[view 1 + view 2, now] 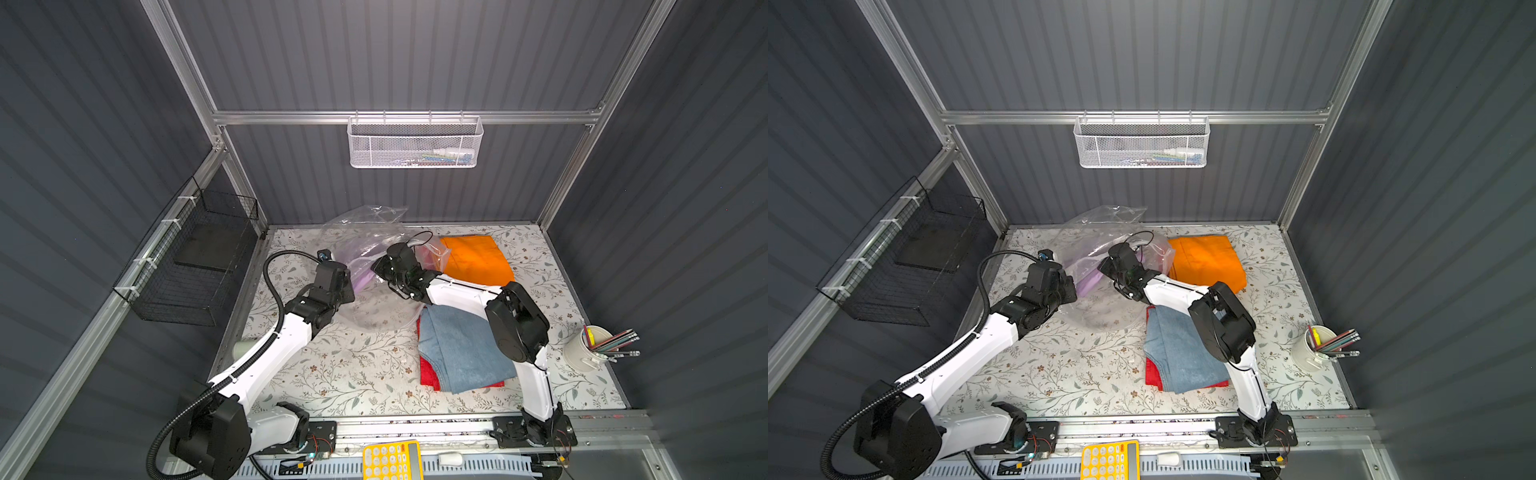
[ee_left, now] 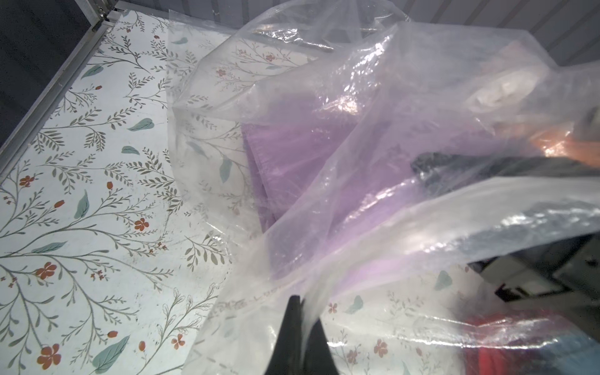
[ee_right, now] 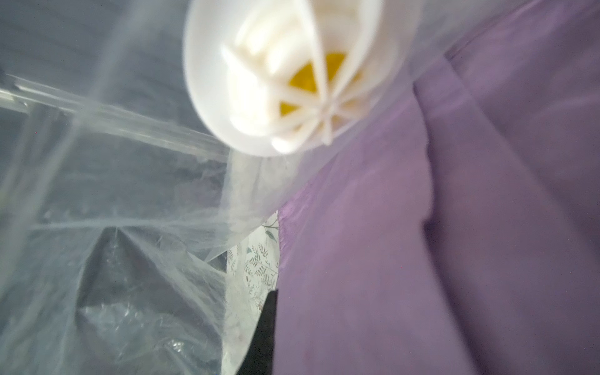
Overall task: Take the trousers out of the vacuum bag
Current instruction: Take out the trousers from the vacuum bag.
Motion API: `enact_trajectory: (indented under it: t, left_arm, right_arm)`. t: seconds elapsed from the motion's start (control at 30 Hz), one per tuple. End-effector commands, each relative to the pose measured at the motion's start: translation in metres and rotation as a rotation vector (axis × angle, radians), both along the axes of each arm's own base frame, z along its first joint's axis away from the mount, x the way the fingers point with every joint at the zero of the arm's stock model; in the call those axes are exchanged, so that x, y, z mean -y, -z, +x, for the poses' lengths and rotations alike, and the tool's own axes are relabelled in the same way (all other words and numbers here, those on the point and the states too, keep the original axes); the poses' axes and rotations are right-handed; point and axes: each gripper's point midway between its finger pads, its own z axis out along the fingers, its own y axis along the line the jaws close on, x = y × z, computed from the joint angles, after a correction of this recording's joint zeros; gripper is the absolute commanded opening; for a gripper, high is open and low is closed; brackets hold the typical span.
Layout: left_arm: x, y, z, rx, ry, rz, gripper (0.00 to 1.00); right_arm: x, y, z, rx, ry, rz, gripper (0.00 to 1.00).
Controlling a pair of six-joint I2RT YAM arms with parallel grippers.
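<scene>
Left gripper pinches the bag rim, jaws closed. Right gripper, deep inside, appears clamped on the lilac pair. Outside, by its arm, lie the orange pair, denim pair and red pair; some pink shows through the bag.

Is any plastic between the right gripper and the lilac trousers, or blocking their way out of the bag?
Nothing visible does. The right gripper is inside the vacuum bag, shut on the lilac trousers, bare cloth against its finger. The left gripper pinches the bag's edge, lifting the mouth open.
</scene>
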Motion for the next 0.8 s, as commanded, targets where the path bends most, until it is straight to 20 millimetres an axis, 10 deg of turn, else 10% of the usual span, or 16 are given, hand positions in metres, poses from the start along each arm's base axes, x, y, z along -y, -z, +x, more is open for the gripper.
enact_trajectory:
  t: [0.0,0.37,0.77]
  left_arm:
    - [-0.002,-0.012,0.010,0.033,-0.010,0.004,0.00]
    - [-0.006,-0.013,0.007,0.030,-0.016,-0.009,0.00]
    - [-0.003,-0.012,0.017,0.030,-0.015,-0.014,0.00]
  right_arm:
    - [-0.017,-0.012,-0.018,0.038,-0.050,0.010,0.01]
    - [0.008,-0.025,-0.012,0.033,-0.045,0.010,0.00]
    - [-0.013,-0.031,-0.081,0.027,-0.151,0.004,0.00]
